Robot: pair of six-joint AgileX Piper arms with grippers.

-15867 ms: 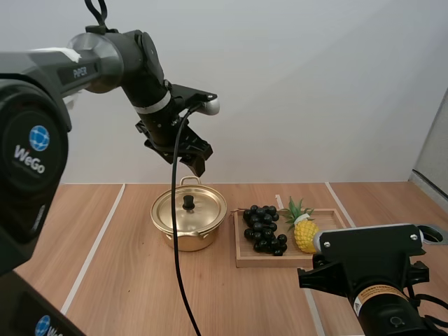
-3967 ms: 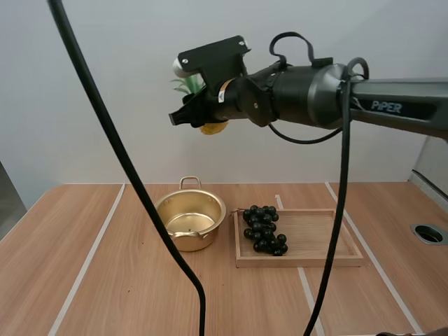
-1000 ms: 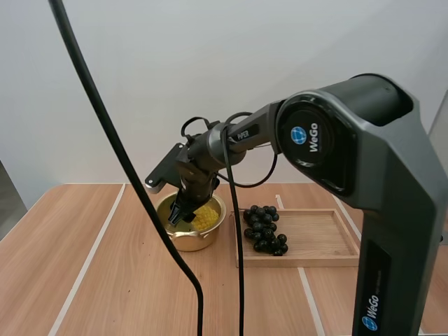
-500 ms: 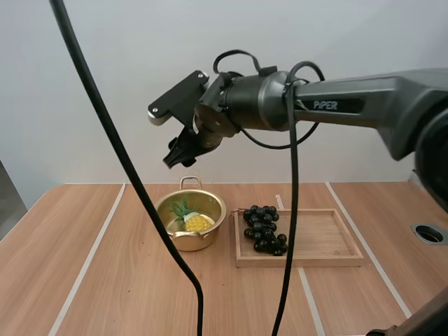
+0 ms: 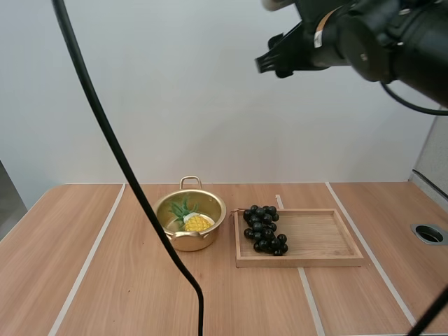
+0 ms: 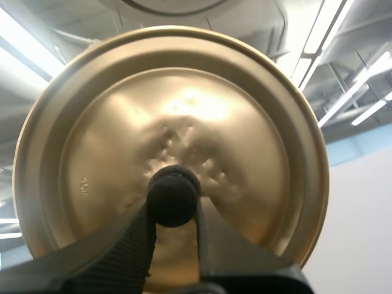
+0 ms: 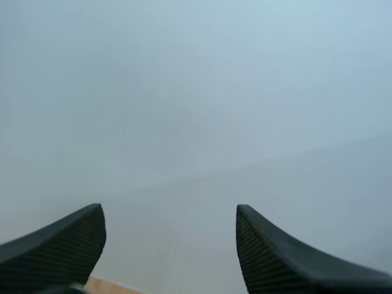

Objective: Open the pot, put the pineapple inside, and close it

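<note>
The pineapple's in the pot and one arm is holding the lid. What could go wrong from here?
The left gripper pinches the lid only by its small black knob, so the lid could tilt or slip on the way down. The pineapple lies with its leaves near the rim of the pot, so the lid might seat crooked. The grapes beside the pot could get brushed.

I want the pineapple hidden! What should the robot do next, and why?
Probably lower the lid onto the pot with the left arm: its jaws pinch the lid's knob, the pineapple already lies inside it, and the right jaws are open, high above.
</note>
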